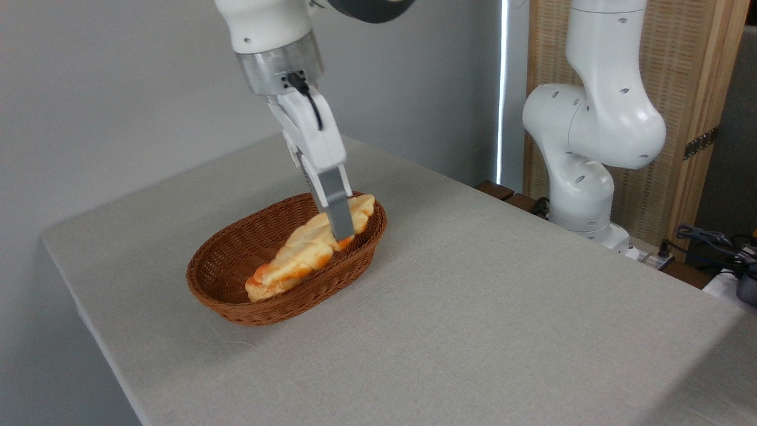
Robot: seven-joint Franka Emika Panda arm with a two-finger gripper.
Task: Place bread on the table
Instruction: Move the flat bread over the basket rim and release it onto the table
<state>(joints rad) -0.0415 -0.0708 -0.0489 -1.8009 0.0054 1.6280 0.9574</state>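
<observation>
The bread [301, 254], a long pale golden braided loaf with orange edges, is held slanted above the brown wicker basket [222, 260]. Its near end points toward the front rim and its far end toward the back rim. My gripper [342, 235] comes down from the upper left and is shut on the bread at its upper right half. One grey finger [338, 213] shows in front of the loaf; the other finger is hidden behind it. The basket stands on the table [473, 307], which has a light grey-beige cloth surface.
My arm's white base [591, 148] stands beyond the table's right far edge, in front of a wooden screen. Cables and a dark object [727, 254] lie at the far right. A grey wall runs behind the table on the left.
</observation>
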